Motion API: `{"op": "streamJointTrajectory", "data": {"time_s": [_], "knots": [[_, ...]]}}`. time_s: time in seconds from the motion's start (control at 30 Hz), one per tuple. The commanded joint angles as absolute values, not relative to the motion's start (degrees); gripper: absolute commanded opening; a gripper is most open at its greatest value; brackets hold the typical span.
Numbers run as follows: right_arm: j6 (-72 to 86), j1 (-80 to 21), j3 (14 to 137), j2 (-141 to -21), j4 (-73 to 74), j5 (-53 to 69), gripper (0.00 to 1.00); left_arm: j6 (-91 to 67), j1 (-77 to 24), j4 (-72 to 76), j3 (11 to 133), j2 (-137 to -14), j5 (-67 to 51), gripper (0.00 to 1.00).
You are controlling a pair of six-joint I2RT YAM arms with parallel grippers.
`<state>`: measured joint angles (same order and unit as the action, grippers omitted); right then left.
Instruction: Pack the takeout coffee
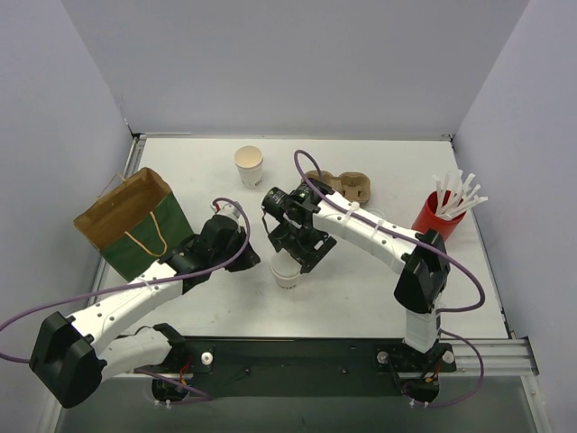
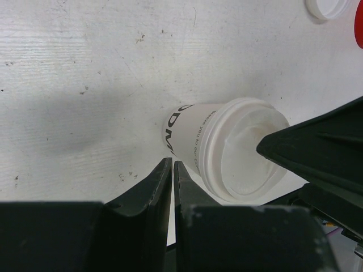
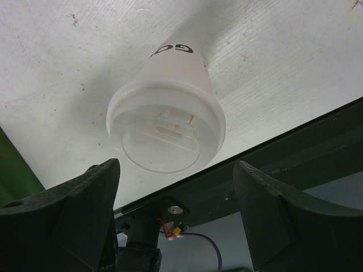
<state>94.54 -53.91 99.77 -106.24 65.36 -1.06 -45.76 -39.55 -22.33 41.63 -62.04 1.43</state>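
The takeout coffee [image 1: 287, 273] is a small white paper cup with its white lid on, standing upright on the table near the front middle. In the left wrist view the takeout coffee [image 2: 227, 150] shows black lettering on its side. My right gripper [image 1: 302, 253] hangs just above the lid, open. In the right wrist view its fingers [image 3: 91, 209] stand wide on either side of the takeout coffee [image 3: 164, 122] without touching it. My left gripper [image 1: 248, 259] sits just left of the cup, and the left gripper [image 2: 172, 170] is shut with nothing between its fingers.
A brown paper bag [image 1: 135, 221] with green sides stands open at the left. A white cup [image 1: 250, 165] with a tan lid is at the back. A brown cardboard carrier [image 1: 347, 185] lies behind the right arm. A red cup of white straws [image 1: 439, 215] stands at the right. A loose white lid [image 2: 326, 7] lies farther off.
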Motion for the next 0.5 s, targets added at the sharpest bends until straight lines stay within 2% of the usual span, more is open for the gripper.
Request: {"op": "streamJointTrajectory", "data": {"time_s": [0.0,0.47], "knots": [[97.0,-53.3,101.9,-108.1,69.3,1.2,0.77,-44.0,-38.3,-22.2,44.6,-60.0,0.7,0.16],[97.6,-51.5,100.1,-109.0,66.8,1.8,0.79,-42.7,-36.2,-22.6,44.2,-59.0,0.0,0.16]]}}
